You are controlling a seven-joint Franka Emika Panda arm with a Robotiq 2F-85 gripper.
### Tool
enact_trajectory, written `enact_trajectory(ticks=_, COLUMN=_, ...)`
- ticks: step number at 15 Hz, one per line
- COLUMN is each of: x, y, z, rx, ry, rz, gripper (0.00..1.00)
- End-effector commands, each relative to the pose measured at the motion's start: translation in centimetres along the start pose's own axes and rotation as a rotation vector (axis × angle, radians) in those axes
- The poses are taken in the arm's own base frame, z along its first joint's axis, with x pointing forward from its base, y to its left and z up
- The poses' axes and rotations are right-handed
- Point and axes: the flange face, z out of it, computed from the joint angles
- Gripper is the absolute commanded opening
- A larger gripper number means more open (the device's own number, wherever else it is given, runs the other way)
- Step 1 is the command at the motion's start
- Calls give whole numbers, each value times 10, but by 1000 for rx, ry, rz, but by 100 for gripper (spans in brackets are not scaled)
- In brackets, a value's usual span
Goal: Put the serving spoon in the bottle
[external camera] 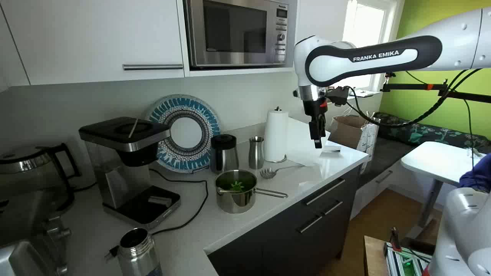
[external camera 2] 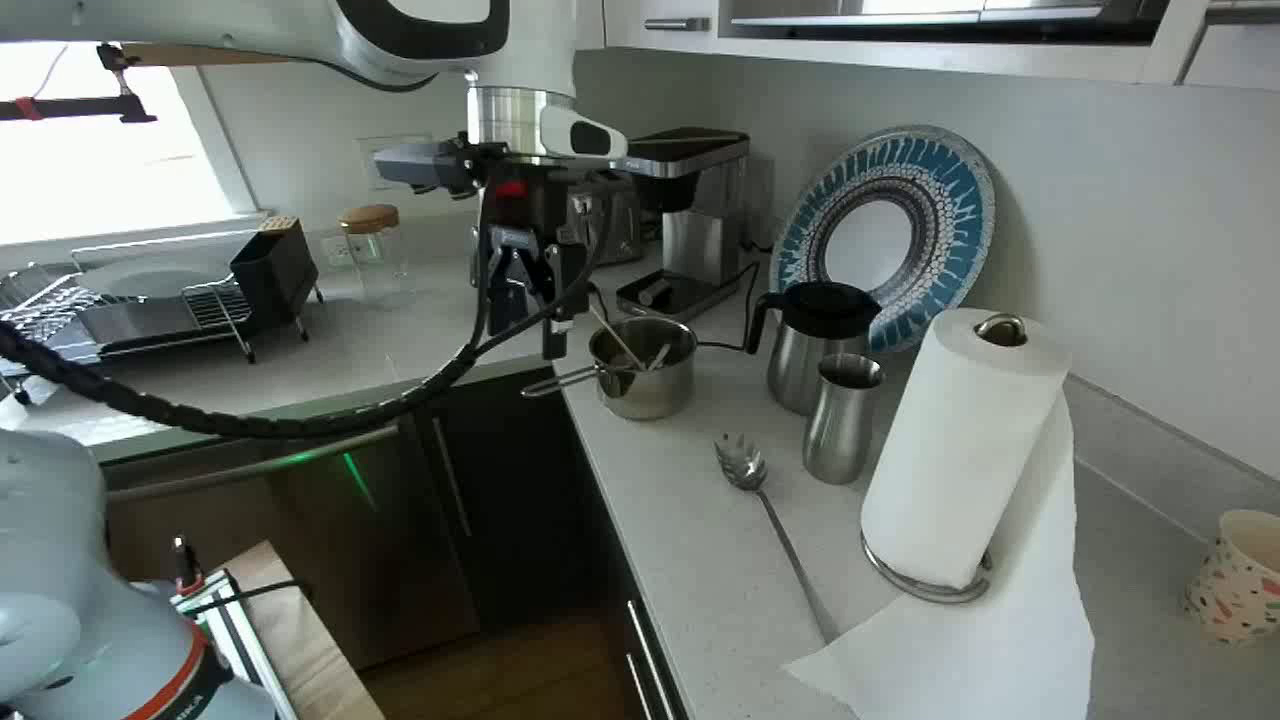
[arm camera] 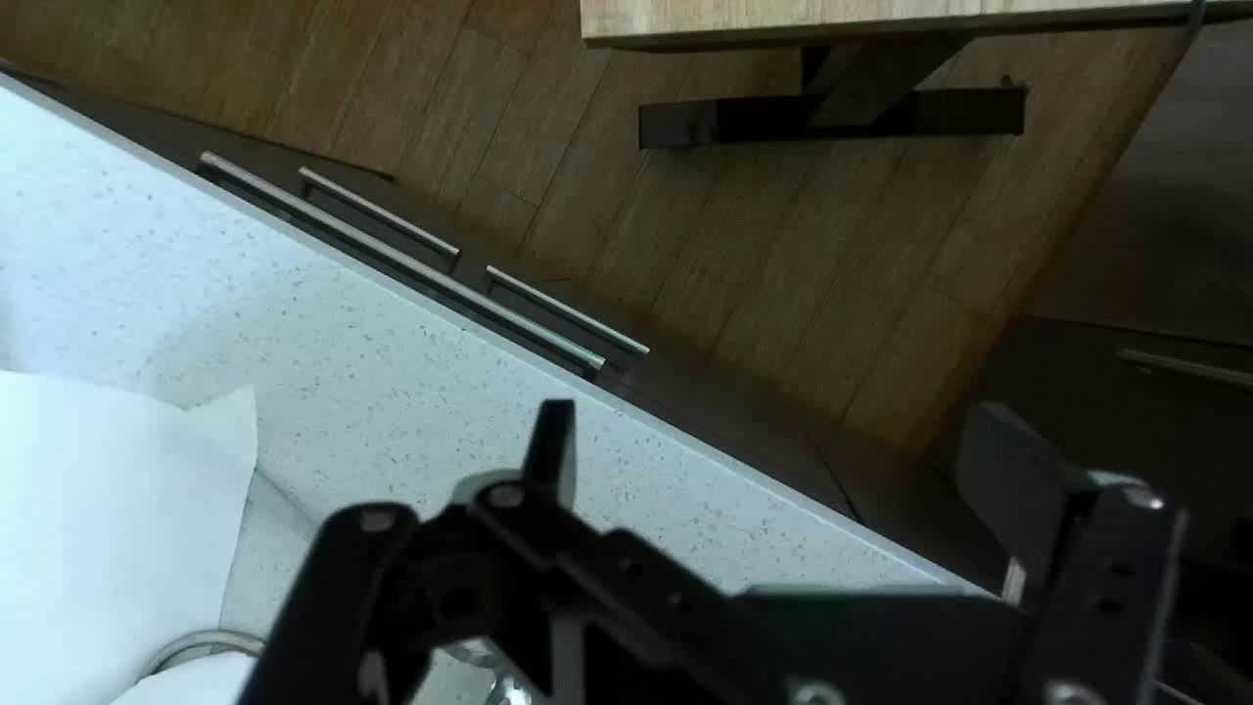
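The serving spoon (external camera: 269,173) is silver with a pronged head and a long thin handle. It lies flat on the counter; in an exterior view its head (external camera 2: 741,463) faces the pot and its handle end meets a loose paper sheet. The bottle (external camera: 256,152), a silver metal vessel with a narrowed neck, stands upright beside the paper towel roll; it also shows in an exterior view (external camera 2: 843,420). My gripper (external camera: 317,143), also seen in an exterior view (external camera 2: 528,335), is raised above the counter's front edge. In the wrist view its fingers (arm camera: 783,470) are wide apart with nothing between.
A steel pot (external camera: 236,201) with utensils inside has its handle toward the counter edge. A black-lidded jug (external camera 2: 820,345), paper towel roll (external camera 2: 965,450), patterned plate (external camera 2: 885,230) and coffee maker (external camera: 126,168) stand around. An open threaded metal flask (external camera: 138,253) stands in the foreground.
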Motion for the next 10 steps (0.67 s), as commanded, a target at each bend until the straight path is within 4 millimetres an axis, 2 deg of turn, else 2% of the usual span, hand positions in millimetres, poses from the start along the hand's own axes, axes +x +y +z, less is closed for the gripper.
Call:
enact_trajectory(ticks=1, x=0, y=0, z=0, rx=0, ry=-1, rz=0, gripper=100)
enact_trajectory(ticks=4, x=-1, y=-2, z=-4, rx=17, ry=49, rz=-14, gripper=100)
enact_trajectory(ticks=6, x=7, y=2, z=-5, rx=13, ry=116, rz=-140, gripper=100)
enact_trajectory(ticks=9, x=22, y=22, z=5, rx=2, ry=165, rz=-294, gripper=100)
enact_trajectory(ticks=10, x=33, y=34, z=16, rx=-4, ry=183, rz=-346, gripper=100)
